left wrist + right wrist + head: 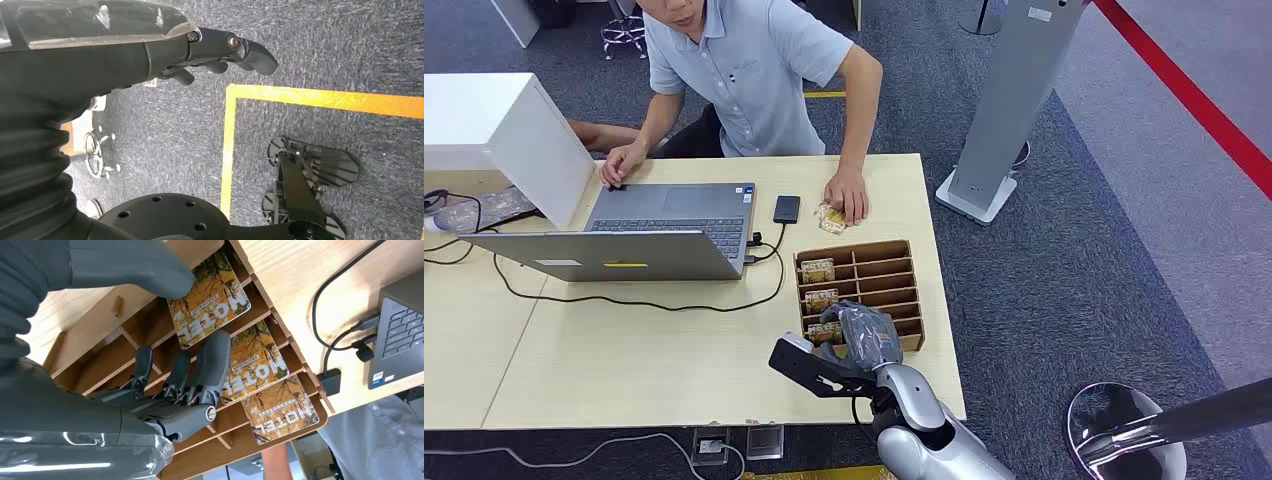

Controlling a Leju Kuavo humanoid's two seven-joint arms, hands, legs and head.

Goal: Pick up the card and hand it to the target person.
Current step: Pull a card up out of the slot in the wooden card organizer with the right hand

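Note:
A brown wooden organizer (pixel 879 265) stands on the table with three yellow "MOTEL" cards in its left column. The nearest card (pixel 824 330) (pixel 210 300) stands leaning in its slot, with the middle card (pixel 255 362) and the far card (pixel 282 410) beyond it. My right hand (pixel 864 335) (pixel 170 390) hovers over the near end of the organizer, fingers spread. Its thumb (pixel 150 270) sits by one edge of the nearest card and its fingers (pixel 212 360) reach down on the other side. It holds nothing. My left hand (pixel 220 50) hangs over the carpet, holding nothing.
A person in a light blue shirt (pixel 744 70) sits across the table, one hand (pixel 849 195) on another card (pixel 832 218), the other at an open laptop (pixel 664 230). A black device (pixel 787 209), cables and a white box (pixel 494 130) are also on the table.

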